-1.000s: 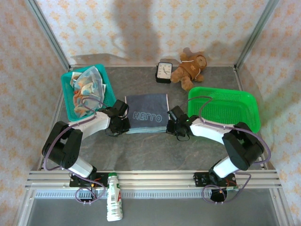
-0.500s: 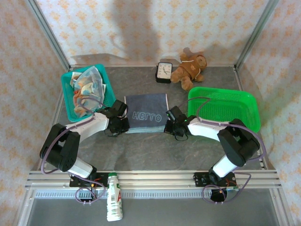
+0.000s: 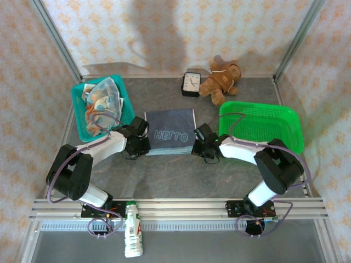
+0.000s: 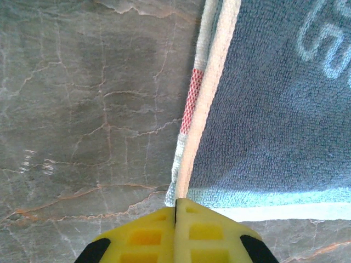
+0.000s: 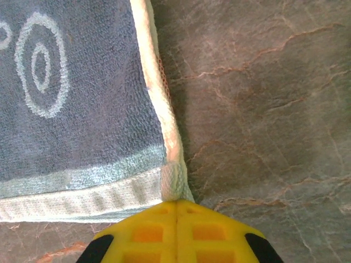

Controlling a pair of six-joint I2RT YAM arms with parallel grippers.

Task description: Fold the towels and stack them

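Nearest to us a white bottle [image 3: 131, 235] lies on the rail in front of the arm bases. Beyond it, on the grey table [image 3: 164, 178], both arms reach inward to the near edge of the blue-grey towel [image 3: 171, 133], which lies flat in the middle with pale lettering on top. The left gripper [image 3: 141, 147] is at its near left corner; in the left wrist view its yellow fingers [image 4: 145, 233] are pressed together and the towel's cream hem rises off the stone and runs into the seam between them, so we read it as pinching that corner. The right gripper [image 3: 199, 147] is at the near right corner, likewise closed, with the rolled corner of the hem caught at its tips in the right wrist view. Left of the towel a teal basket [image 3: 79, 120] holds crumpled towels [image 3: 101, 101]; to the right lies a green tray [image 3: 262, 112]. Farthest back are a clock [image 3: 191, 84] and a teddy bear [image 3: 222, 80]. Against a second ago, the right gripper has moved in slightly toward its corner and its elbow has drawn inward, the left elbow has swung outward, and the towel lies about where it was.
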